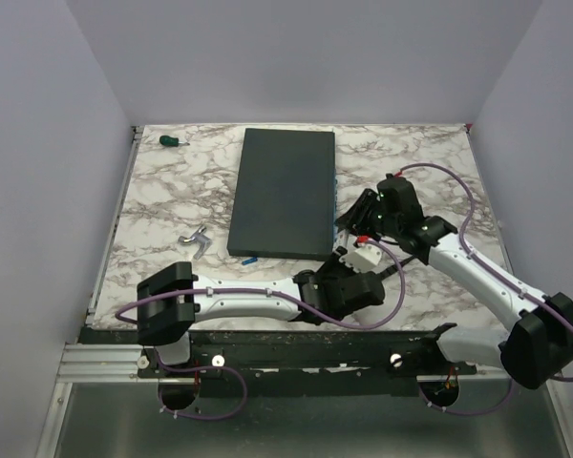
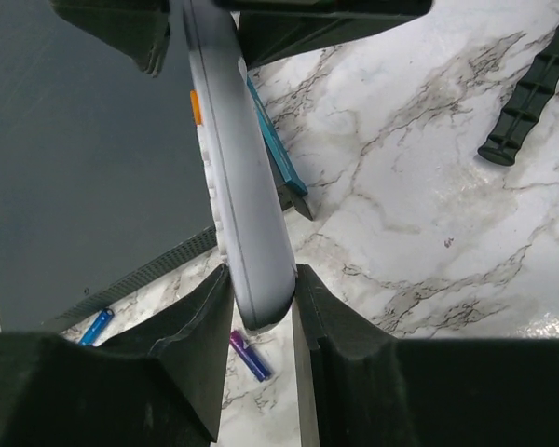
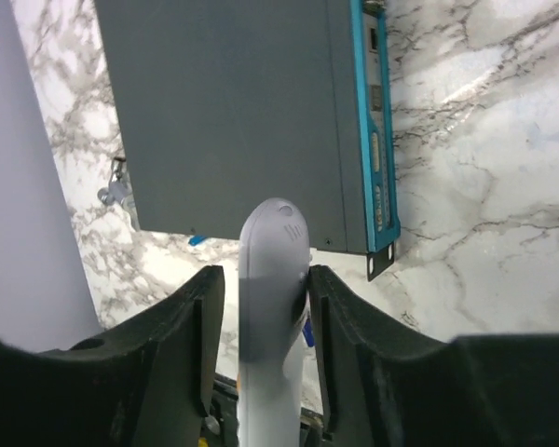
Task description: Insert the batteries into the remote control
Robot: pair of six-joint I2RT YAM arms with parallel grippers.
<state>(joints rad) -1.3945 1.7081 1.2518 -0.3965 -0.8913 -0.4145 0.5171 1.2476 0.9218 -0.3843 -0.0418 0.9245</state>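
Observation:
The white remote control [image 1: 366,254] hangs above the marble table between both grippers. My left gripper [image 2: 261,275] is shut on its rounded lower end, both pads pressed against its sides [image 2: 238,186]. My right gripper [image 3: 264,275] sits around the other end of the remote [image 3: 272,279]; its right finger touches it and a gap shows on the left, so it is open. A purple-blue battery [image 2: 249,355] lies on the table just below the remote. A blue battery [image 2: 95,327] lies by the slab's near edge, also in the top view [image 1: 249,259].
A large dark grey slab [image 1: 282,191] with a teal side edge [image 3: 380,140] lies flat beyond the grippers. A green-handled screwdriver [image 1: 172,141] rests at the far left corner, a small metal tool [image 1: 196,239] left of the slab, and a black ribbed tool [image 2: 526,102] on the marble.

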